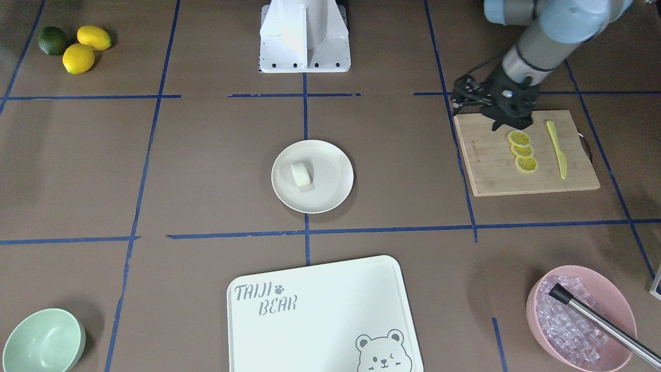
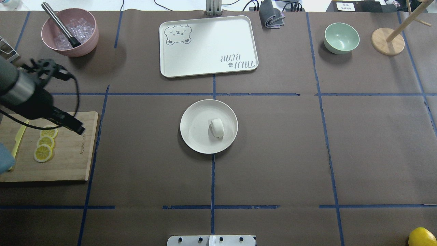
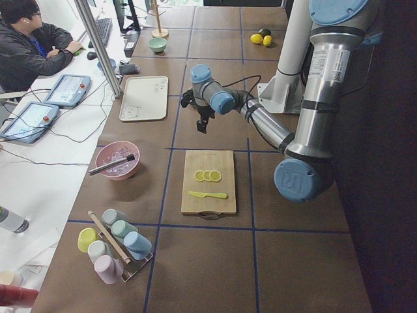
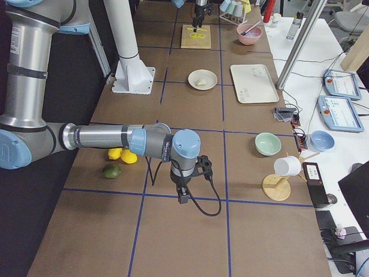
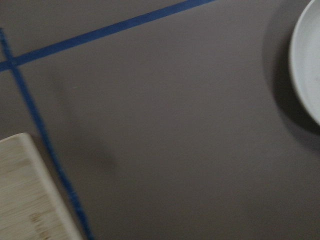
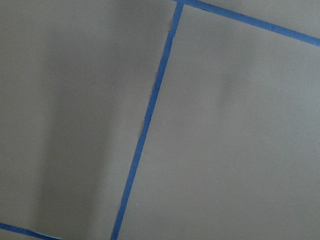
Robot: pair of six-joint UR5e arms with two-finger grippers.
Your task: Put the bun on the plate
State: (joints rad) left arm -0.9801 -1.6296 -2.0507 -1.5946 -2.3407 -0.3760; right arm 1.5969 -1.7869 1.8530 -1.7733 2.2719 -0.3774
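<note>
The bun (image 1: 301,174) lies on the plate (image 1: 333,155), a little off its middle. The left end effector (image 2: 80,129) hangs over the wooden board (image 1: 490,173), near three lemon slices (image 1: 522,151). Nothing shows in it, and it is fully open. The right end effector (image 4: 183,199) is far from the plate, over the bare worktop (image 4: 242,231). It is fully open too. The white tray (image 1: 330,294) says "TAIJI BEAR".
</note>
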